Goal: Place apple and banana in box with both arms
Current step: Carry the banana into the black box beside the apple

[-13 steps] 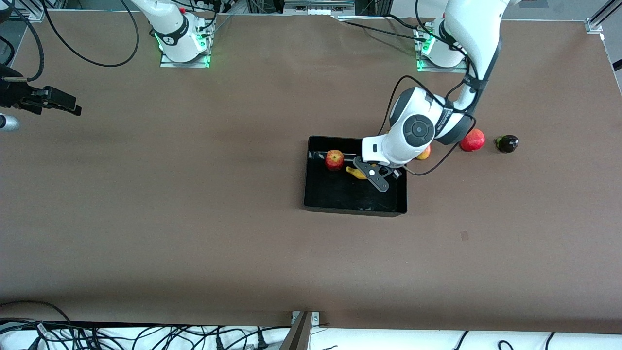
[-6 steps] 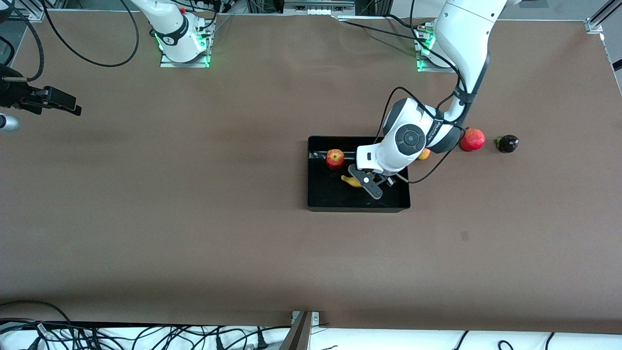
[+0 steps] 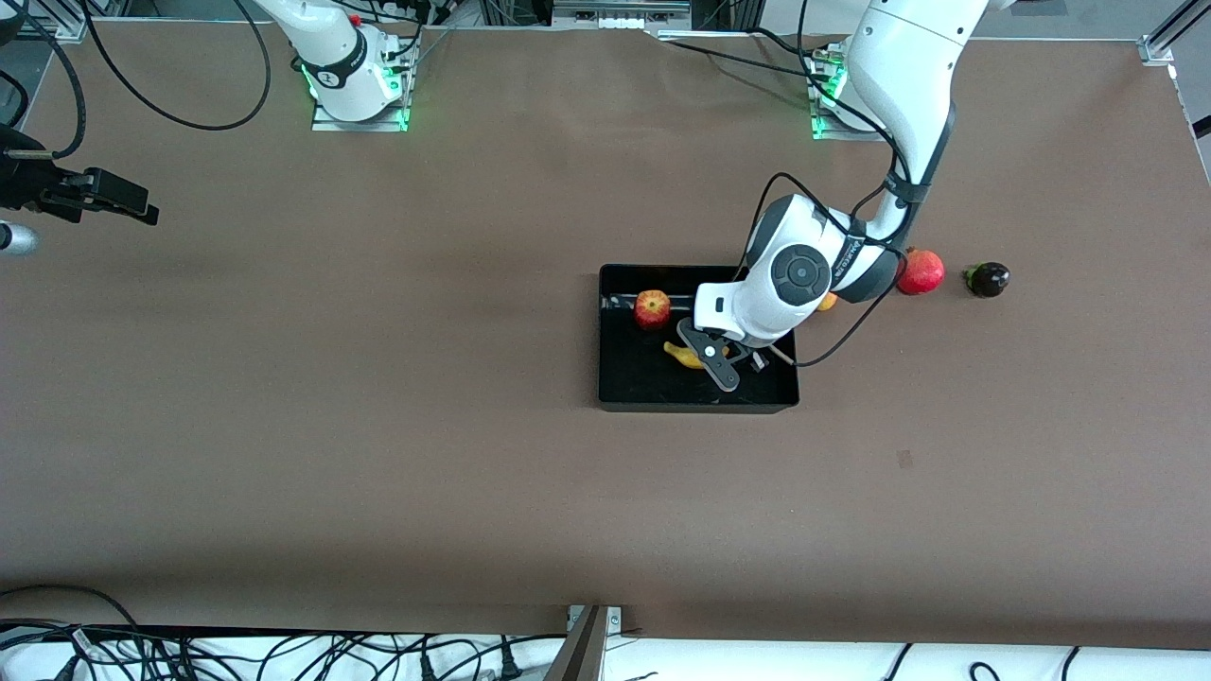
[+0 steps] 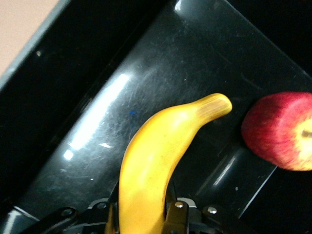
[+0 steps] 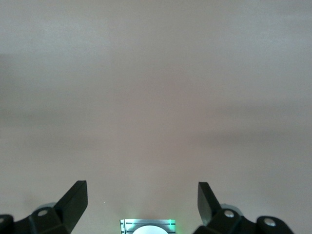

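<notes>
The black box (image 3: pixel 695 405) sits mid-table. The apple (image 3: pixel 651 308) lies in it at the corner toward the arm bases; it also shows in the left wrist view (image 4: pixel 280 129). My left gripper (image 3: pixel 711 357) is inside the box, shut on the banana (image 3: pixel 683 353), which it holds low over the box's floor beside the apple. In the left wrist view the banana (image 4: pixel 156 161) runs out from between my fingers (image 4: pixel 141 217) over the glossy floor (image 4: pixel 97 112). My right gripper (image 3: pixel 142 210) waits open and empty at the right arm's end of the table (image 5: pixel 141 192).
A red pomegranate (image 3: pixel 921 271) and a small dark fruit (image 3: pixel 988 279) lie on the table beside the box, toward the left arm's end. A red-yellow oval fruit (image 3: pixel 828 302) shows partly under the left arm. The brown table stretches wide around the box.
My left gripper has come lower into the box with the banana. The box has shifted slightly on the table. The right arm has not moved.
</notes>
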